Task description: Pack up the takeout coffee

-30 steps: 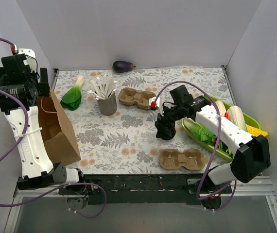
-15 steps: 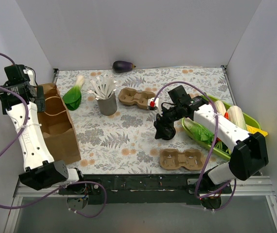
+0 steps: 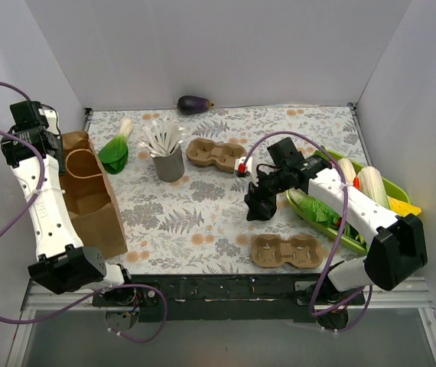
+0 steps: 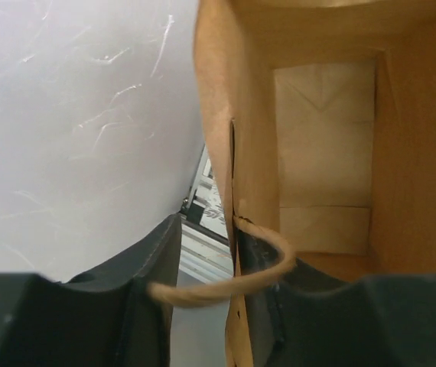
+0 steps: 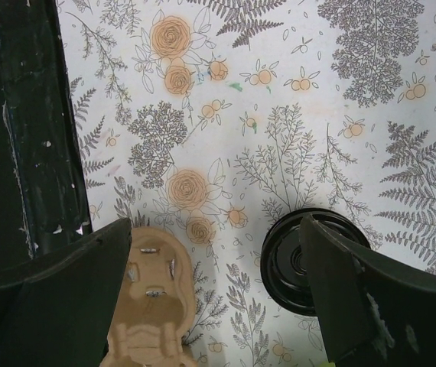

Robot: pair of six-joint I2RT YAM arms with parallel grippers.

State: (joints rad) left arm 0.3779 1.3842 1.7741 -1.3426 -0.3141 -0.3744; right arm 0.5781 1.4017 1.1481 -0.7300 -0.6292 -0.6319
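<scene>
Step in hand, as judged: prep for packing. The paper bag [image 3: 88,200] is stood upright at the left of the top view w/ its mouth open. The left gripper [image 4: 209,300] is set astride the bag's wall at the rim, and the twine handle [image 4: 226,284] is looped across the gap betw. the fingers. A slit of daylight is seen on one side of the wall, so whether the wall is truly pinched can't be told. The bag floor is seen bare in the left wrist view: nothing packed yet.

The takeout coffee can't be made out in any view. No tan cup is seen on the floral cloth [image 5: 340,115], in the bag or in a carrier. Only a black round item [image 5: 306,260] is seen flat on the cloth, just beside the right-hand finger in the right wrist view. What it is can't be told.

At centre-right of the top view the right gripper [image 3: 259,205] is tilted down well above the cloth, fingers spread wide, nothing held. The near carrier [image 3: 287,251] is seen lower in frame, both wells vacant. The far carrier [image 3: 216,153] and grey cup of sticks [image 3: 168,159] are seen upper centre.

Next, prob.: the cup must be located first, then taken around its wall and lowered into a well or the bag.

The left arm is raised steeply from its base, wrist bent over the bag rim. The right arm is stretched fwd over the green tray [image 3: 390,186].
</scene>
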